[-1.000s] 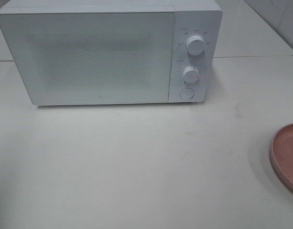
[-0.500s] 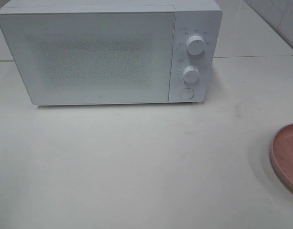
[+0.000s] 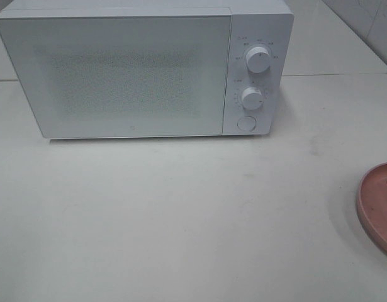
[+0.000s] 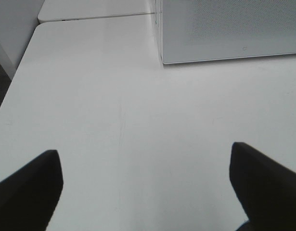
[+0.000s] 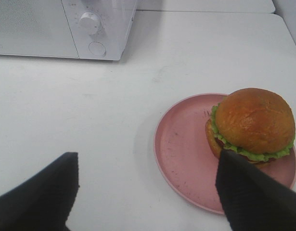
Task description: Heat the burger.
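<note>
White microwave (image 3: 143, 69): stood at the back of the pale table (image 3: 180, 214) with its door shut; the perforated door panel filled most of its front.
Controls: two round knobs, upper knob (image 3: 258, 60) above lower knob (image 3: 251, 98), sat on the panel to the right of the door, with a round button (image 3: 246, 123) under them.
Burger (image 5: 251, 125): rested on the pink plate (image 5: 186, 154), off-centre, toward the plate's edge; its glossy brown bun was on top and green lettuce showed beneath it.
Pink plate: lay on the table well apart from the microwave, toward the right edge of the high view, where only part of its rim (image 3: 377, 207) showed and the burger itself was out of frame.
Left gripper (image 4: 143, 185): hung above bare tabletop with its dark fingers (image 4: 30, 190) spread wide and nothing between them; the microwave's near corner lay ahead of it.
Right gripper (image 5: 145, 192): hung above the table with its jaws wide apart and empty; one finger (image 5: 253, 192) overlapped the near side of the plate in the wrist view, just beside the burger, but it touched neither.
Arms: neither showed in the high view.
</note>
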You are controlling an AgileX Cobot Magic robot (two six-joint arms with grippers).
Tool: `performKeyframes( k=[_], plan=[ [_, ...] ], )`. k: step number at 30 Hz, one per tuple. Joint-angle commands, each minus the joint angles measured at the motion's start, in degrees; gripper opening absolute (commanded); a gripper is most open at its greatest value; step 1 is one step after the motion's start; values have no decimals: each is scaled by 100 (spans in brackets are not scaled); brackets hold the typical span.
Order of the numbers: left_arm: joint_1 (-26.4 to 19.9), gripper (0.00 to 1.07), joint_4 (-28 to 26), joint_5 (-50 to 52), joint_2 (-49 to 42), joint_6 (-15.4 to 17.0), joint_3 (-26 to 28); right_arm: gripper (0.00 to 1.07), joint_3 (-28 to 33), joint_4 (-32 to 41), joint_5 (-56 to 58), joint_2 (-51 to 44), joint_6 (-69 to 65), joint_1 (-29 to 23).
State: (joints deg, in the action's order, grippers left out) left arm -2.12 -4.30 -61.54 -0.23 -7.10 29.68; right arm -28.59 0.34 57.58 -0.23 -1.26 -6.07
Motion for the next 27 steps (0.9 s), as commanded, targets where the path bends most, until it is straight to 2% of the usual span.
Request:
performKeyframes(
  k=[1, 27],
  plan=[
    [6, 89, -80, 11, -126, 52, 6, 76, 11, 29, -40, -132, 69, 29],
    [6, 89, -80, 11, -126, 52, 6, 76, 11, 29, -40, -132, 69, 29]
  ],
)
